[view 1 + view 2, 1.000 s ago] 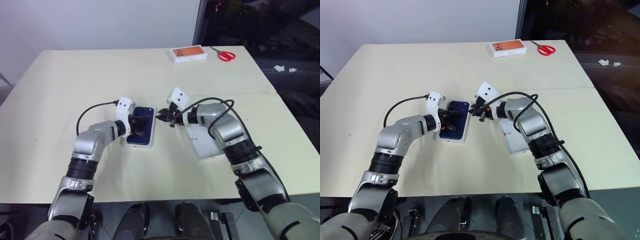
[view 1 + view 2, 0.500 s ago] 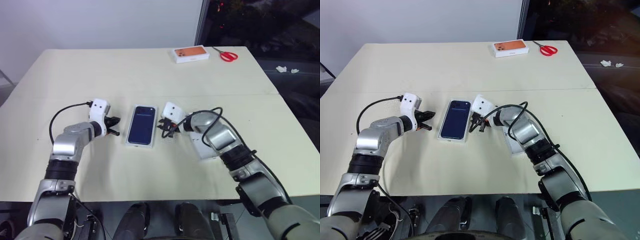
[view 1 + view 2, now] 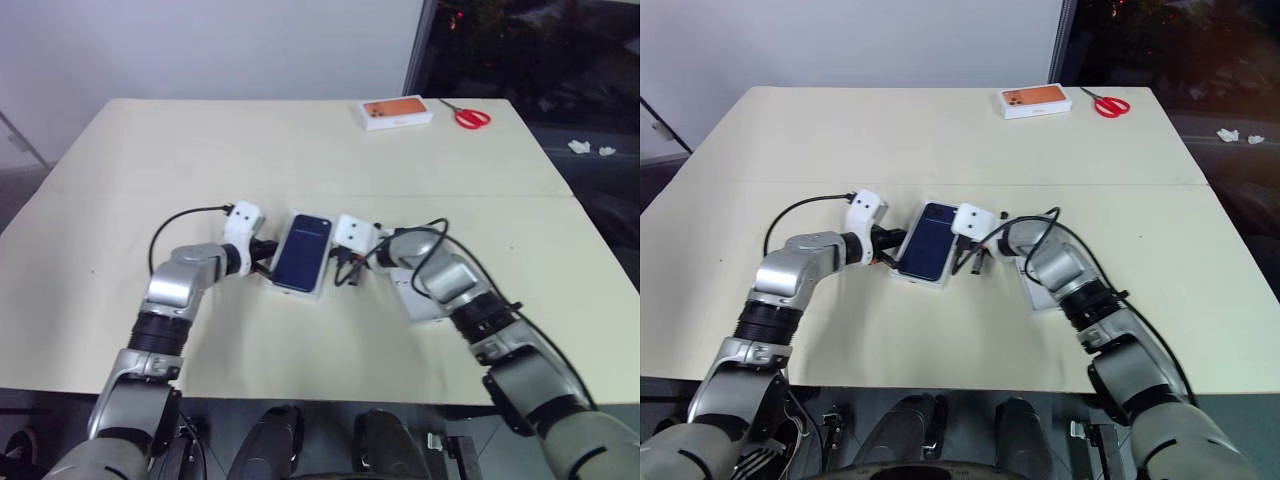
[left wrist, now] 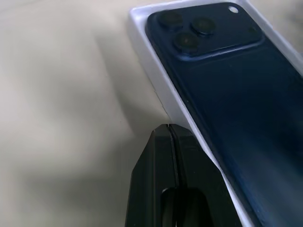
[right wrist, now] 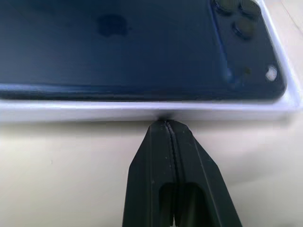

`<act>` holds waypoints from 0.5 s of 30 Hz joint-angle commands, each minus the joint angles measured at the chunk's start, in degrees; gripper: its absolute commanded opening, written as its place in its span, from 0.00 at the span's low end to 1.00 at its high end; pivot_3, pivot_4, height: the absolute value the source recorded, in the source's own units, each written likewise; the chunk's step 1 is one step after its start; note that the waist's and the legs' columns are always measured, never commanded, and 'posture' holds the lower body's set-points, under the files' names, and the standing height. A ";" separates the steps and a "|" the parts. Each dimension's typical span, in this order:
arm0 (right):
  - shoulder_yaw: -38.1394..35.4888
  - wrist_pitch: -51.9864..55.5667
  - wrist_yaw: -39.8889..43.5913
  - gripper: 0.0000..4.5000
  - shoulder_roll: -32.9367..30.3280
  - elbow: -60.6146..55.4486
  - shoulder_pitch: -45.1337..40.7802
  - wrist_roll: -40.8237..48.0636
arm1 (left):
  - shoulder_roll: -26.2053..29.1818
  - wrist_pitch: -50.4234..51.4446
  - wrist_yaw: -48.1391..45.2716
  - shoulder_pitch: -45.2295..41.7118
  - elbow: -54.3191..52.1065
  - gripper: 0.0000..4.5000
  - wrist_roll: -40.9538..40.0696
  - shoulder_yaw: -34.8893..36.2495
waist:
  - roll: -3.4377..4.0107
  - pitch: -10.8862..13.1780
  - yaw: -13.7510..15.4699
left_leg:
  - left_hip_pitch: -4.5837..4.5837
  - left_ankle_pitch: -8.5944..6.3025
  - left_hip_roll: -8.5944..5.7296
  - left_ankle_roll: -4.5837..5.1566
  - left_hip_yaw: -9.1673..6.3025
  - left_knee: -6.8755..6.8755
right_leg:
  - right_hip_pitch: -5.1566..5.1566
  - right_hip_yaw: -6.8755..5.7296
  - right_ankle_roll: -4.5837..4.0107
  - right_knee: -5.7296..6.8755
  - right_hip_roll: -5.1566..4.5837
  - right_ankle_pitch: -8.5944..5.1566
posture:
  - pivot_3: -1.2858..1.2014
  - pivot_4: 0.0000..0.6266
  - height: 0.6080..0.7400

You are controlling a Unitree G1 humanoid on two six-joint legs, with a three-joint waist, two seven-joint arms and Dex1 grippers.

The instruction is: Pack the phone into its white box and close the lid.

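The dark blue phone (image 3: 303, 252) lies back up inside the white box (image 3: 300, 291) near the middle of the table, its camera cluster (image 4: 184, 33) at the far-left corner. My left gripper (image 3: 266, 262) is shut, and its tip (image 4: 169, 130) rests against the box's left wall (image 4: 156, 66). On the opposite side my right gripper (image 3: 340, 268) is shut too, tip (image 5: 165, 125) touching the right wall (image 5: 142, 111). The lid (image 3: 422, 303) lies flat to the right, partly under my right forearm.
An orange-topped box (image 3: 397, 112) and red scissors (image 3: 472, 117) sit at the table's far right edge. A seam (image 3: 150, 194) crosses the tabletop behind the white box. The table ends at the right, with dark floor beyond.
The left gripper, off to the left half a second ago, has come back to the box's left wall. The right gripper has sunk to the right wall and shut. The camera shifted.
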 commanded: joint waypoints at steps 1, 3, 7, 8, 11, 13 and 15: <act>-1.81 0.90 2.71 0.01 -3.72 -1.17 1.42 -0.09 | -4.78 1.75 -3.37 -0.95 2.57 0.00 -0.62 -6.00 | -0.01 0.00 0.60 | 0.00 -0.04 -0.03 0.06 0.02 0.04 | 0.03 -0.01 0.00 -0.04 -0.02 0.00 | 0.52 0.24 1.00; -2.65 0.68 4.36 0.01 -6.61 -2.84 3.35 0.21 | -7.11 2.21 -4.01 -2.23 2.86 0.00 -0.85 -6.74 | -0.01 0.00 0.75 | -0.03 -0.07 -0.07 0.12 0.03 0.15 | 0.10 -0.01 0.00 -0.08 -0.07 0.00 | 0.52 0.24 1.00; -4.27 0.26 4.91 0.01 -9.66 -2.78 4.82 -0.15 | -10.44 2.33 -4.68 -3.65 3.25 0.00 -1.16 -7.22 | -0.02 0.01 0.86 | -0.11 -0.12 -0.12 0.17 0.03 0.45 | 0.25 0.00 0.03 -0.07 -0.14 -0.01 | 0.52 0.24 1.00; -4.60 0.44 4.89 0.01 -9.92 -2.74 4.90 -0.13 | -11.00 2.47 -4.54 -4.01 3.54 0.00 -0.90 -7.33 | -0.02 0.01 0.75 | -0.11 -0.18 -0.12 0.28 0.04 0.51 | 0.47 -0.01 0.04 -0.08 -0.15 0.00 | 0.52 0.24 1.00; -4.95 -0.62 4.51 0.01 -10.70 -1.93 5.18 -0.81 | -12.49 2.00 -4.48 -4.96 4.36 0.00 -0.60 -7.26 | -0.02 0.01 0.60 | -0.11 -0.20 -0.12 0.31 0.03 0.57 | 0.49 -0.03 0.07 -0.07 -0.21 -0.01 | 0.52 0.24 1.00; -5.03 -1.51 4.01 0.01 -10.83 -0.65 4.99 -1.43 | -12.93 1.73 -4.62 -5.30 4.55 0.00 -0.51 -7.19 | -0.02 0.01 0.57 | -0.11 -0.20 -0.12 0.30 0.03 0.57 | 0.49 -0.05 0.09 -0.07 -0.24 -0.02 | 0.52 0.24 1.00; -5.28 -2.12 4.02 0.01 -10.73 0.50 4.68 -1.82 | -12.83 1.13 -4.80 -5.48 4.61 0.00 -0.11 -7.24 | -0.03 0.01 0.51 | -0.11 -0.20 -0.12 0.29 0.03 0.59 | 0.51 -0.06 0.10 -0.07 -0.23 -0.02 | 0.52 0.24 1.00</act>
